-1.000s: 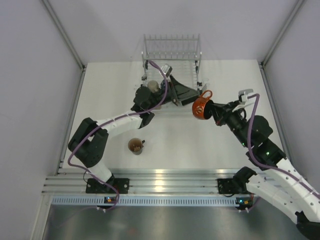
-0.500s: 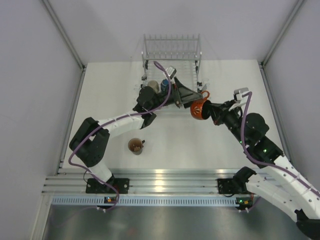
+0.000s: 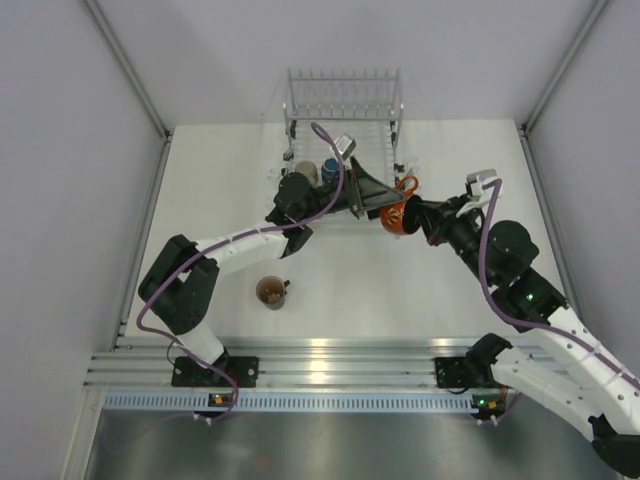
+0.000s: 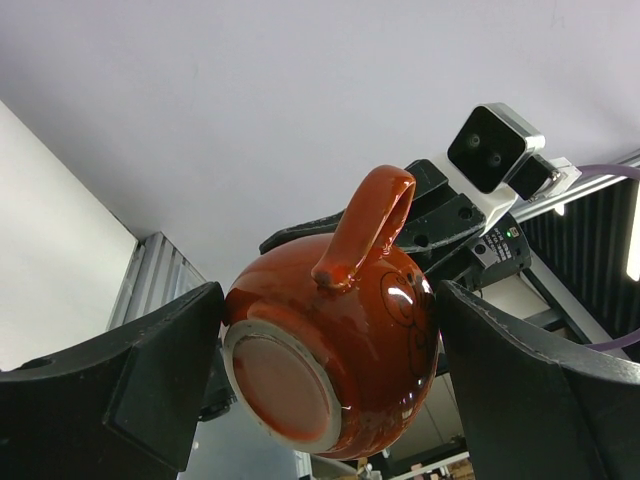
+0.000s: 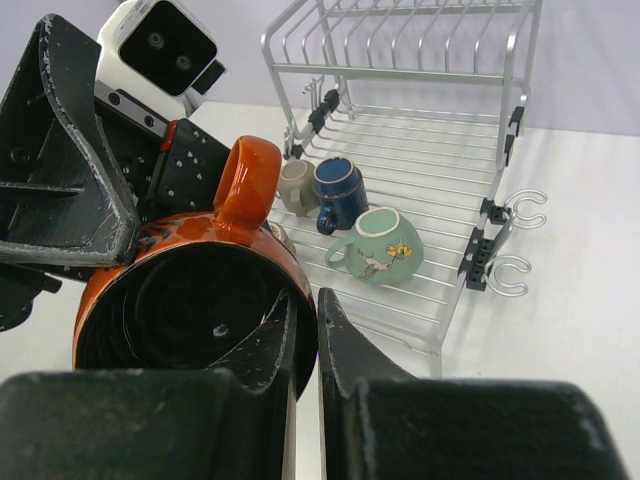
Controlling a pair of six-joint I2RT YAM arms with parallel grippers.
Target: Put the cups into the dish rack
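My right gripper is shut on the rim of the orange-brown cup, holding it in the air by the dish rack's near right corner. In the left wrist view the cup hangs base toward the camera. My left gripper is open, one black finger on each side of the cup, not pressing it. Overhead, the cup sits between the left gripper and right gripper. Mint-green, dark blue and beige cups lie in the rack.
A tan-brown cup stands upright on the white table in front of the left arm. The rack sits at the table's far edge, its tines at the back. Grey walls with metal posts close in both sides.
The right gripper has barely moved and holds the orange-brown cup between the left gripper's open fingers. The left gripper has shifted slightly right.
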